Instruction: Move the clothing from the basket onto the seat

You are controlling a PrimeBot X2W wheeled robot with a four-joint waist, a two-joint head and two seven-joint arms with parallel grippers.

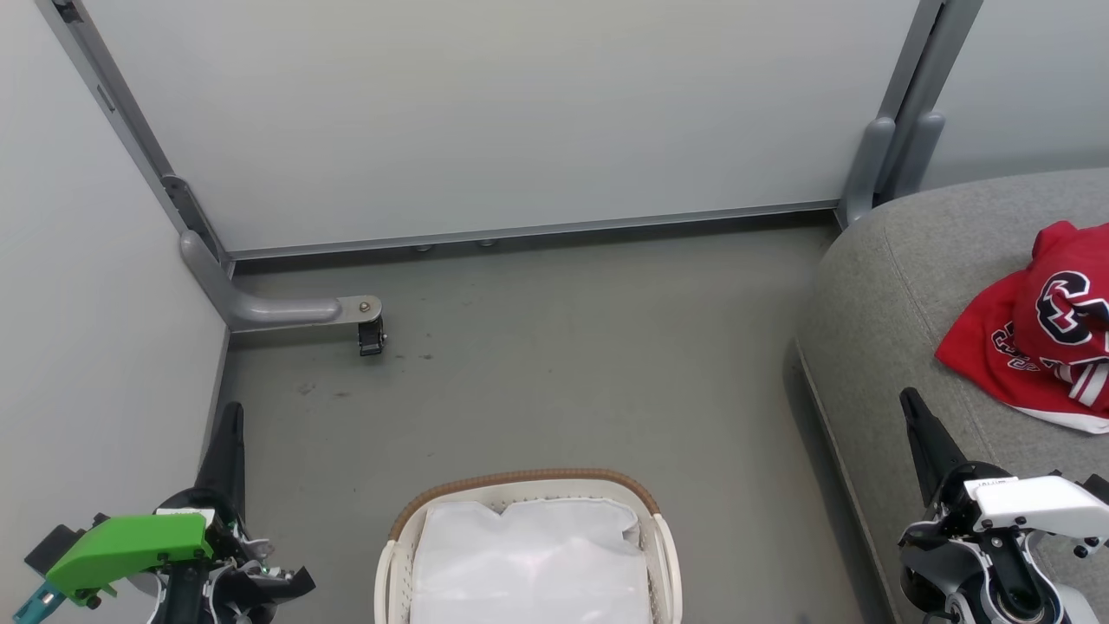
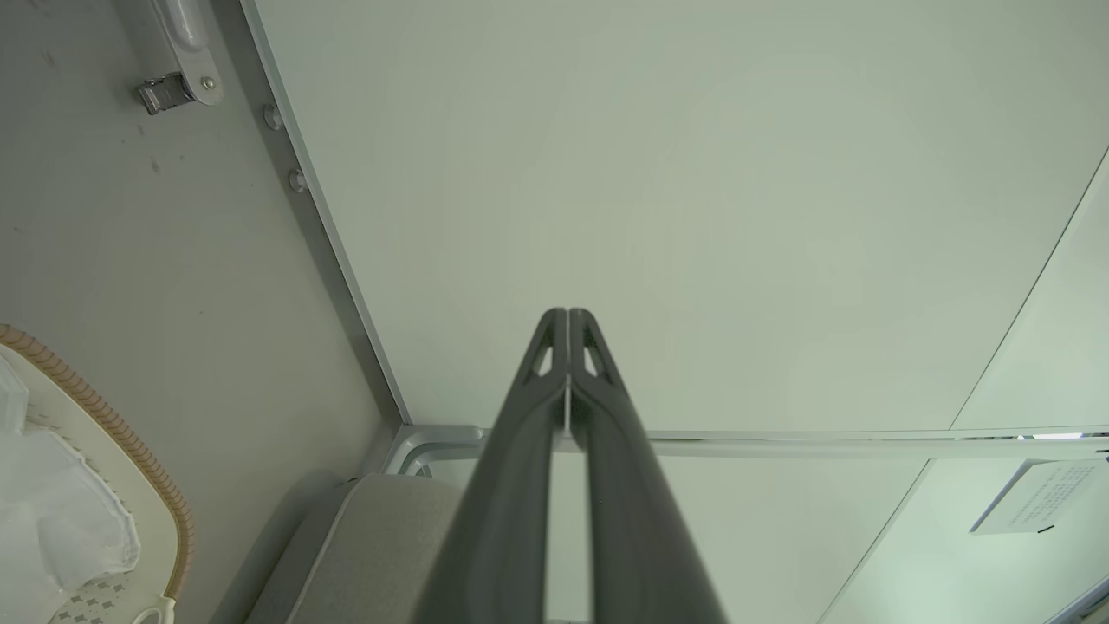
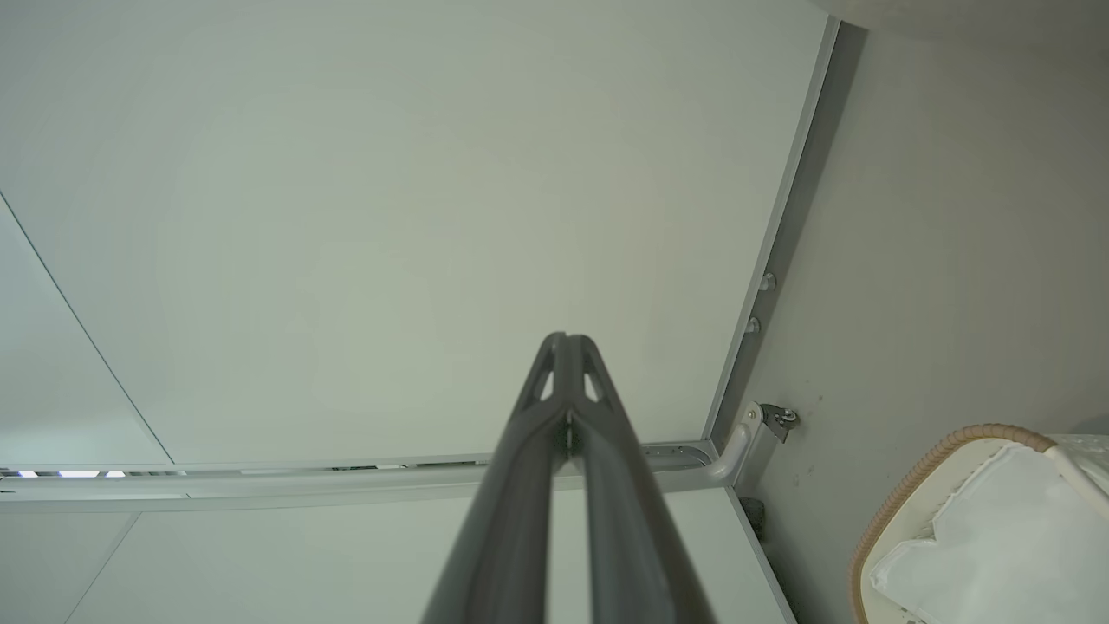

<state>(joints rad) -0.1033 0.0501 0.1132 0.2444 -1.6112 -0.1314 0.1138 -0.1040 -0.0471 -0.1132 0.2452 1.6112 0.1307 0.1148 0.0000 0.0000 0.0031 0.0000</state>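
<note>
The red clothing with black-and-white lettering and white trim lies bunched on the light-grey seat at the right edge of the head view. The white basket with its brown woven rim stands on the floor at bottom centre, holding just its white liner. My left gripper points up at the lower left, shut and holding nothing, its fingertips pressed together. Beside the seat's front edge, my right gripper is also shut and holds nothing, tips together. The basket's rim appears in both wrist views.
Pale partition panels on grey metal frames close off the back and left. A frame foot with a caster juts onto the grey floor at the left. The seat's corner shows in the left wrist view.
</note>
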